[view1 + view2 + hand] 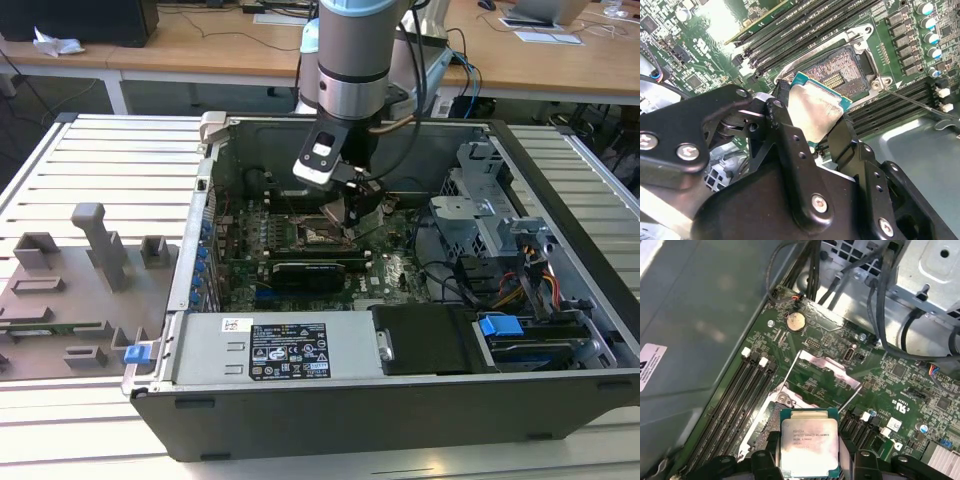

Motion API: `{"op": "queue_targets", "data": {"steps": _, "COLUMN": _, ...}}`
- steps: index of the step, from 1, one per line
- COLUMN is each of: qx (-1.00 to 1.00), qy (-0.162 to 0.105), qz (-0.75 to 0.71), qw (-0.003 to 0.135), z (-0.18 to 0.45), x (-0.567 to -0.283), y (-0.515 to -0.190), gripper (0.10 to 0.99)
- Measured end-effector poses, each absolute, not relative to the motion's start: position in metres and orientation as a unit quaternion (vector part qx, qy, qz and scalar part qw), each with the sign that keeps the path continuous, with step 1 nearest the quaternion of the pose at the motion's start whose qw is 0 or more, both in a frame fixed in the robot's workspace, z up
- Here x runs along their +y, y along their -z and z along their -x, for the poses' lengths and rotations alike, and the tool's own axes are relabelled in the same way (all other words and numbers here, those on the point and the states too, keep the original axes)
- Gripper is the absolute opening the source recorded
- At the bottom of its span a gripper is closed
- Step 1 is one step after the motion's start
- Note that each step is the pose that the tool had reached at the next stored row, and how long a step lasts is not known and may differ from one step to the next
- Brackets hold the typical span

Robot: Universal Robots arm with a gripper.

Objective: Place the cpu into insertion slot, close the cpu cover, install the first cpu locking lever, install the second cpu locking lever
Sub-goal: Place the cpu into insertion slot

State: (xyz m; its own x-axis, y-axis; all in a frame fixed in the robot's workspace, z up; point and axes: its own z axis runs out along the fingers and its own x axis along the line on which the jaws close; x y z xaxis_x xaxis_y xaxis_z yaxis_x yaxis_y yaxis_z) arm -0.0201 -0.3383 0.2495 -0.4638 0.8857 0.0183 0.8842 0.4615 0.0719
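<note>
Cpu (817,107) pinched by its edges between my gripper's (811,120) fingers, silvery top showing in both wrist views. In the second wrist view it hangs tilted over the insertion slot (842,72), whose contacts lie bare. Whether a corner touches, I can't tell. The cpu cover (829,366) stands swung open in the first wrist view. In the exterior view I'm down inside the computer case (400,400), over the green motherboard (395,270), the slot just beside me at about eight o'clock.
</note>
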Motion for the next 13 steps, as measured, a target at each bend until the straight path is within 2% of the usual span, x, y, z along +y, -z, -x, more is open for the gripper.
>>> {"op": "queue_targets", "data": {"steps": 13, "qx": 0.833, "qy": -0.035, "qz": -0.552, "qw": 0.012, "z": 0.0201, "x": -0.3383, "y": -0.2493, "gripper": 0.545}}
